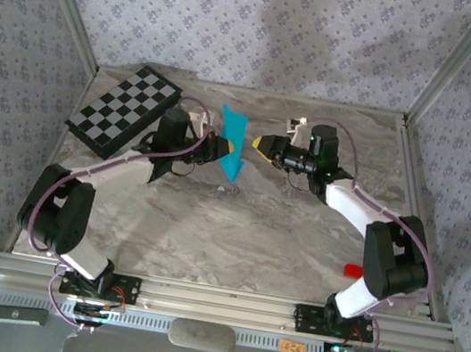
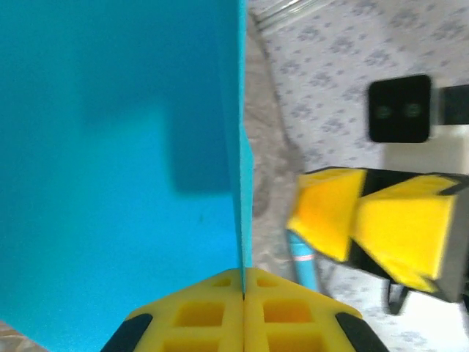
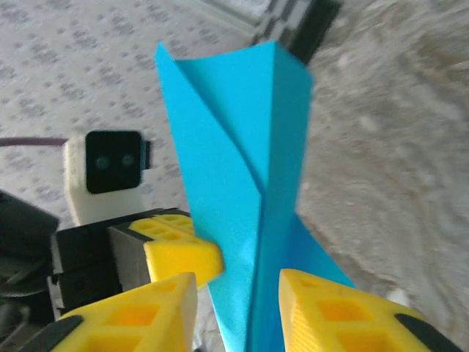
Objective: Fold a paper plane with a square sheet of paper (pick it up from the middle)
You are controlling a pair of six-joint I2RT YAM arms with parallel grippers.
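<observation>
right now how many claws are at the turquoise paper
2. The left claw is shut on the folded turquoise paper from its left; the right claw is on its right, jaws open just short of the paper.

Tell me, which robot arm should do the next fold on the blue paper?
Probably the right. The left gripper is shut on the blue paper, holding it up. The right gripper stands open just clear of the paper, free to pinch.

Wears black housings point(image 1: 62, 215) at the joints and white shells point(image 1: 351, 297) on the links; trails thin purple cables point(image 3: 29, 141) along both arms. Ends in bright yellow, square-recessed fingers point(image 2: 198, 315) on the black-trimmed left end effector point(image 2: 243, 297) and matching right end effector point(image 3: 238, 282). Glows with a small green light point(image 1: 314, 139) at the right wrist.
</observation>
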